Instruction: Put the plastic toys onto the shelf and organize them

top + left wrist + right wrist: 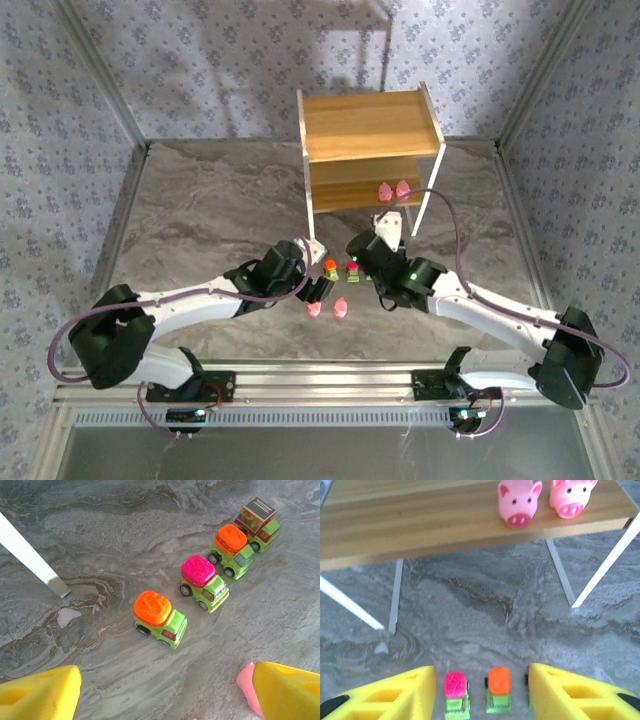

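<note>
At the near edge, both arm bases are carried on an aluminium rail [320, 385], and a grey, marbled table [200, 210] is spread beyond it. The left gripper [165, 680] is held with its fingers [40, 695] spread apart. A pink toy [244, 682] is seen just beside 1 finger, and 4 trucks [202, 582] are lined up beyond the tips. The right gripper [481, 672] is held about half open, with 2 trucks framed untouched between its fingers. Farther off, the shelf [445, 525] is stood with 2 pink pigs [519, 502] set on its lower board. Behind it, the space is closed by floral-patterned walls [200, 60].
</note>
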Robot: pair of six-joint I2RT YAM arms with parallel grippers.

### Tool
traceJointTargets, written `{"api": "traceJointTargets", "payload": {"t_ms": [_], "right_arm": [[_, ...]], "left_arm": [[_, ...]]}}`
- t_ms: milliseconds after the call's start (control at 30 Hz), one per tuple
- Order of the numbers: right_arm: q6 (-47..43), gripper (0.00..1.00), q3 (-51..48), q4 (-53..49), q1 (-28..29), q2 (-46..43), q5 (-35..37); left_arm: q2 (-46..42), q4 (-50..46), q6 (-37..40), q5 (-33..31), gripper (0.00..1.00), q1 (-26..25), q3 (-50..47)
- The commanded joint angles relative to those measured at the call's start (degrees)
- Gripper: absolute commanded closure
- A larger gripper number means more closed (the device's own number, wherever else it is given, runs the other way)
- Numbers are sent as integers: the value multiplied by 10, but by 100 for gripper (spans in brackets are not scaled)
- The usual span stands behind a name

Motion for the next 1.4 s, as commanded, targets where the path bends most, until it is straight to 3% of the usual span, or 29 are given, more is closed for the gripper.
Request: {"api": "traceJointTargets", "payload": {"t_ms": [0,433,767,900,1367], "right_arm": [[77,47,-23,-66,34,-30,41],[236,47,-77,-111,145,-24,38],[311,48,-66,-102,219,71,37],[313,48,-65,-53,233,112,16],[377,43,-27,-27,272,218,2]], "left_arm": [[-15,-19,-8,-21,11,-2,7],[-105,-82,-36,-19,11,-2,-30],[-192,-85,-44,-43,11,-1,-107],[-216,-78,-47,-40,10,-1,-125],[-192,-73,-45,-24,10,-1,-114]]}}
